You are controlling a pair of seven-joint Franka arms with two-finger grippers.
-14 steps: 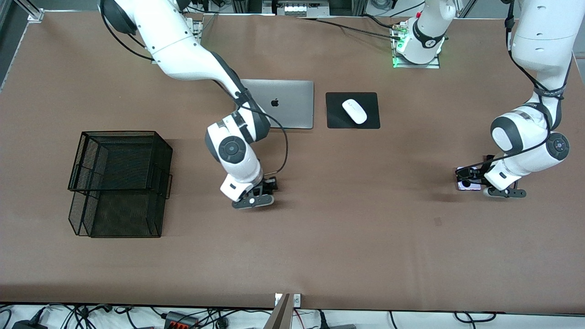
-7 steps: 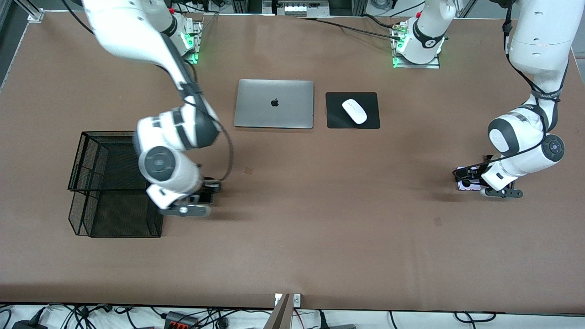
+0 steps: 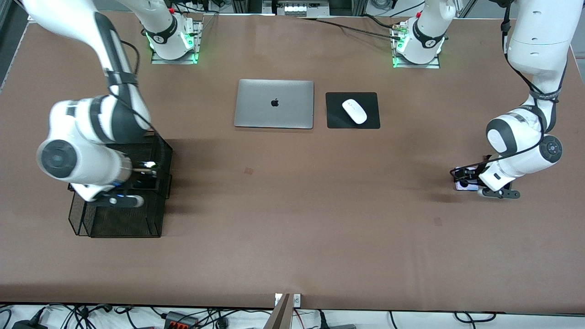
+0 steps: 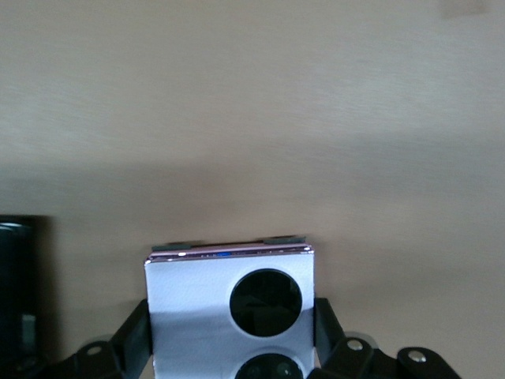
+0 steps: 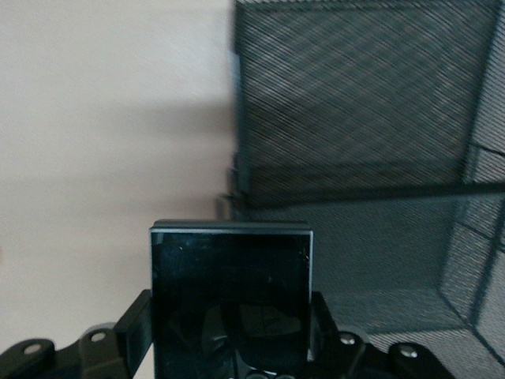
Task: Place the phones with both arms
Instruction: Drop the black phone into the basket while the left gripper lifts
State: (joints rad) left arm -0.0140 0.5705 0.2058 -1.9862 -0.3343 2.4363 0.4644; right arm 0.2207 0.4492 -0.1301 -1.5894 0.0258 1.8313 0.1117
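1. Where the tabletop [image 3: 292, 237] lies nearest the front camera it is bare brown, and the first thing on it is the black mesh basket [image 3: 119, 183] toward the right arm's end.
2. Over the basket's edge hangs the right hand [image 3: 137, 176], its fingers [image 5: 134, 335] clamped on the two sides of a small squarish black phone [image 5: 230, 300]; the right wrist view shows the phone's glossy face over the basket's mesh wall.
3. At about the same depth, toward the left arm's end, the left hand [image 3: 470, 180] is down at the tabletop with its fingers [image 4: 136, 341] against both sides of the lilac-white phone [image 4: 229, 304], which shows two black circles; the phone sits low over the tabletop, and whether it touches I cannot tell.
4. Farther from the camera, near the middle, lies a closed silver laptop [image 3: 274, 103], and beside it a white mouse [image 3: 354, 111] on a black mouse pad [image 3: 333, 121].
5. Farthest, the two arm bases [image 3: 171, 39] stand along the tabletop's edge.
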